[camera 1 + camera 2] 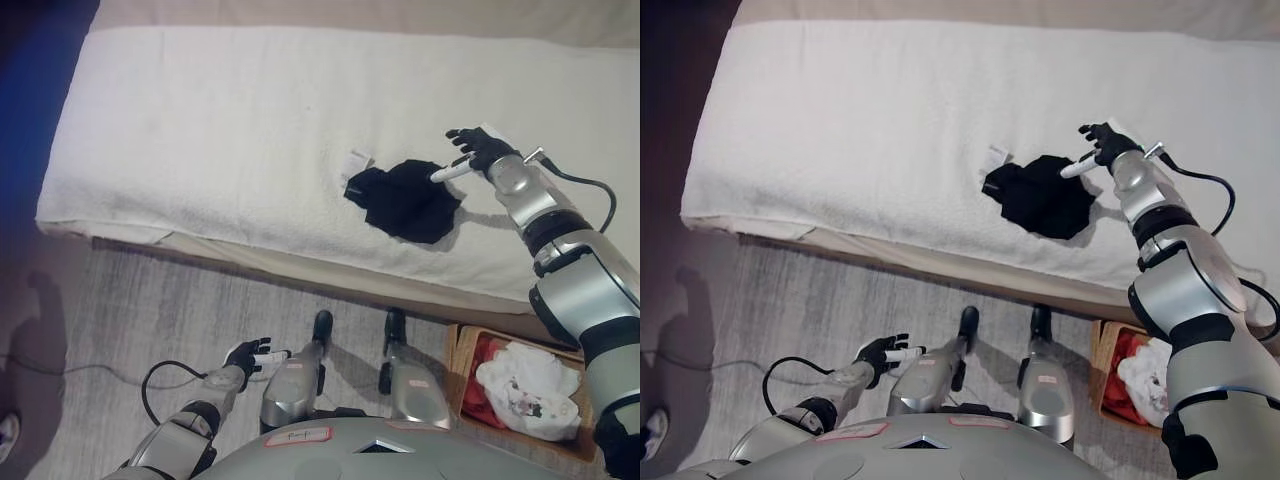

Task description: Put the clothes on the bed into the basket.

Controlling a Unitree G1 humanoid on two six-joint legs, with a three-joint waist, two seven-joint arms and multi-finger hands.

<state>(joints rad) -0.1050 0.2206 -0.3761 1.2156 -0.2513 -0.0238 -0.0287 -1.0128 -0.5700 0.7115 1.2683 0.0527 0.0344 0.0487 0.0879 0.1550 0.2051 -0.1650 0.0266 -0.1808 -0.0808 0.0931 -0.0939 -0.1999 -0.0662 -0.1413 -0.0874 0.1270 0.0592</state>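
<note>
Right hand, fingers spread open, hovers at the black garment on the bed; next, lower and grasp it for the basket.

I count one black garment on the bed, with one small white tag just left of it. One basket stands near right, holding two clothes: one red, one white.
</note>
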